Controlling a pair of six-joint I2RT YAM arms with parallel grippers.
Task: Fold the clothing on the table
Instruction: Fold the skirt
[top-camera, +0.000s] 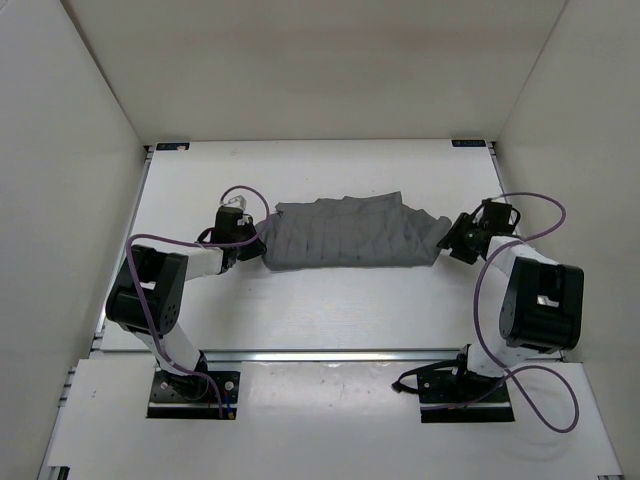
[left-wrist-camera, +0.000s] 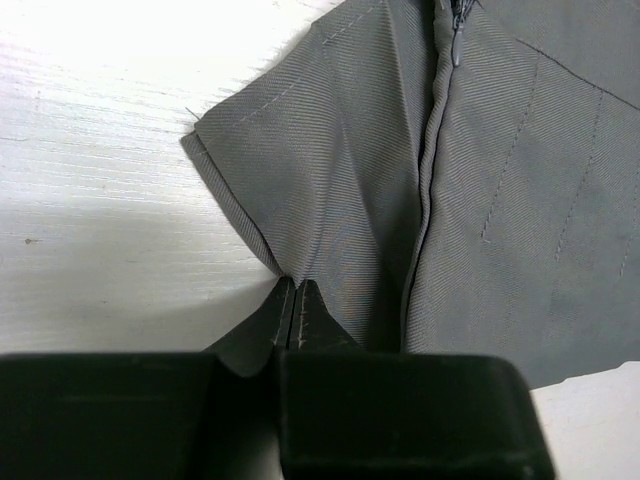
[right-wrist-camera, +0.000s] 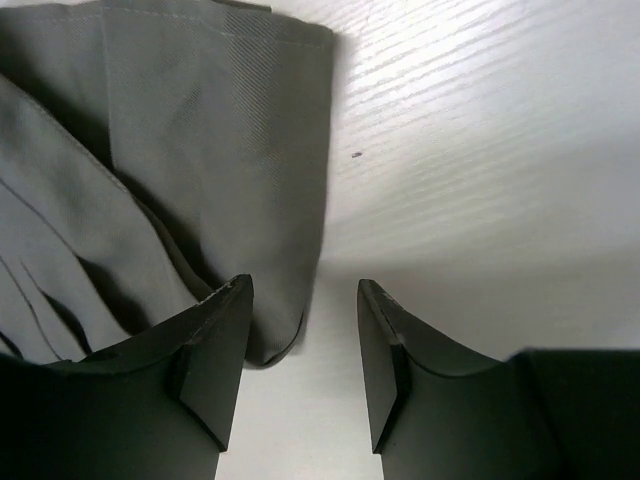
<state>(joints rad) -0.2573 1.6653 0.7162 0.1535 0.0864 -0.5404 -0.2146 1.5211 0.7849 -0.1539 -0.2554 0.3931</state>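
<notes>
Clothing (top-camera: 350, 232): you see it lying across the middle of the table (top-camera: 330, 320), between both arms.
Left gripper (left-wrist-camera: 296, 305): pinched tight on a fold by the hem corner.
Right gripper (right-wrist-camera: 305, 300): jaws apart, straddling the opposite edge.
Room: white table shows along the near and far sides.

A: Where is the clothing (top-camera: 345, 232) lying?
B: It is lying rumpled across the table (top-camera: 330, 310), with the left gripper (top-camera: 255, 232) touching its left edge and the right gripper (top-camera: 447, 240) touching its right edge.

Overhead camera looks down from behind; wrist cameras close on opposite ends of the clothing (top-camera: 345, 235)
</notes>
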